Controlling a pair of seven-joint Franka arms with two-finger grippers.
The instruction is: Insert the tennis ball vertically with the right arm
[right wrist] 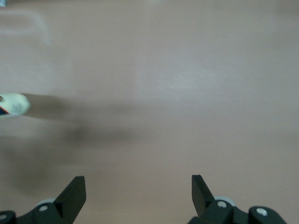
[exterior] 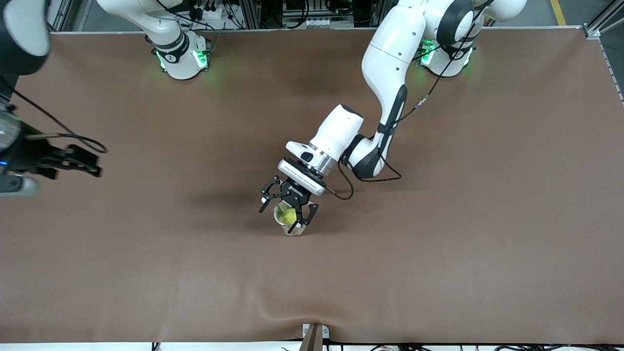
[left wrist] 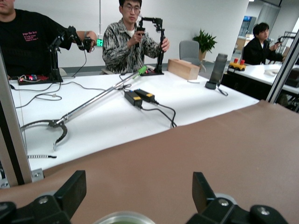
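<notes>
Tennis ball (exterior: 289, 215) inside clear cup (exterior: 291, 227), wide-spread left hand (exterior: 288, 206) above it; right hand (exterior: 73, 161) wide.

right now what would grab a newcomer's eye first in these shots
The left gripper, at mid-table with jaws open, is above a clear cup with a yellow-green tennis ball inside. The right gripper moves, jaws open, over the right arm's end of the brown table.
</notes>
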